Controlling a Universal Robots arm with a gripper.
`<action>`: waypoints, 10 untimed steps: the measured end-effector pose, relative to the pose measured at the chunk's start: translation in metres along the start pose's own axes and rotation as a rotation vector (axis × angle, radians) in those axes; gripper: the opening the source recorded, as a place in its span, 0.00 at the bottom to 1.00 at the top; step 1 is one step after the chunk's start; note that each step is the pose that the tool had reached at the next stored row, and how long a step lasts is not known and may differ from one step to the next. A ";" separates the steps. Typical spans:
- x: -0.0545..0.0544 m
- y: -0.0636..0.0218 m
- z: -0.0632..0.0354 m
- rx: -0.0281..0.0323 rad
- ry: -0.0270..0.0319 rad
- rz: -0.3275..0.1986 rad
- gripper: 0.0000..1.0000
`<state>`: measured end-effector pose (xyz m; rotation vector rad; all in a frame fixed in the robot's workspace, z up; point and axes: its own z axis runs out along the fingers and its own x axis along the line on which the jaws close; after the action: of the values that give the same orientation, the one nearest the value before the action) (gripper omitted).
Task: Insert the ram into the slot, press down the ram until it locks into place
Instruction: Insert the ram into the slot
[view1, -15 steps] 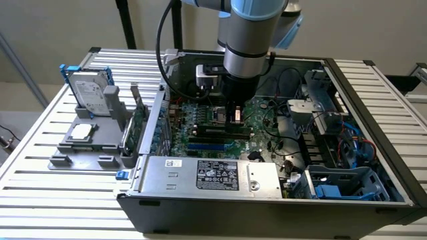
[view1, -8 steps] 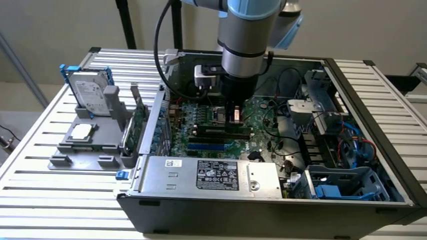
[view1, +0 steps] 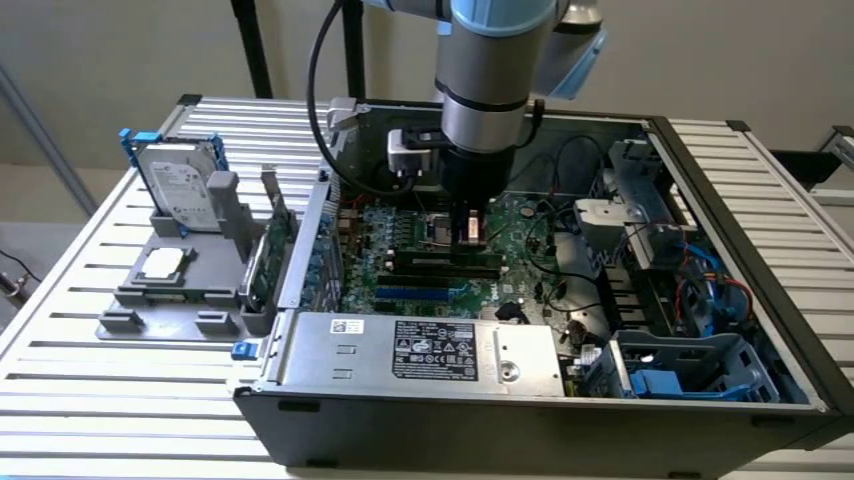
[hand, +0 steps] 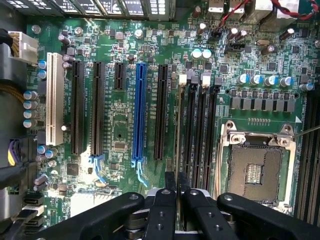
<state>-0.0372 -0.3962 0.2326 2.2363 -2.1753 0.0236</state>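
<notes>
One ram (hand: 178, 130) pinched edge-on in closed gripper (hand: 177, 182) jaws, hanging at edge of memory slots (hand: 197, 130) near CPU socket (hand: 255, 167). Any tilt or offset probably jams it, latches never click.

Arm (view1: 497, 60) upright, wrist pointing straight down, tool (view1: 470, 235) vertical, fingers (hand: 162, 210) closed on the ram (hand: 178, 130)

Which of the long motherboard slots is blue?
The blue slot mid-row, with black slots on both sides; one white slot ends the row.
</notes>
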 end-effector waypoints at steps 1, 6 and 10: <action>0.000 0.0004 0.0000 0.0006 0.0007 0.000 0.13; -0.002 0.0015 -0.0001 0.0017 0.0014 0.002 0.13; -0.003 0.0015 0.0000 0.0029 0.0016 0.005 0.13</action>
<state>-0.0388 -0.3936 0.2326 2.2313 -2.1818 0.0286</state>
